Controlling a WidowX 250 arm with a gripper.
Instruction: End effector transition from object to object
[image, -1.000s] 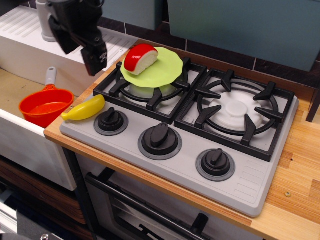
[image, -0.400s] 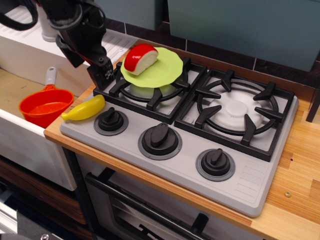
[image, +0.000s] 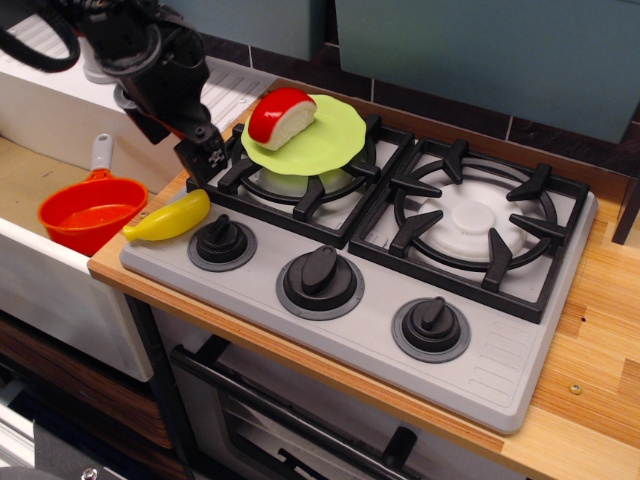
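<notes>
the tool (image: 203, 160) is dropping from high over the sink side toward the front-left corner of the stove (image: 400, 330), and over the last second it has been sinking lower and easing slightly toward seven o'clock. its narrow black fingers are now hanging just above the yellow banana (image: 168, 217), which is lying on the stove's edge at seven o'clock from the green plate (image: 325, 140). the fingers are spread wide apart, and nothing is sitting between them. judging by this, the tool is leaving the plate and its red-and-white food (image: 280, 116) and approaching the banana, beside the orange cup (image: 92, 212).
</notes>
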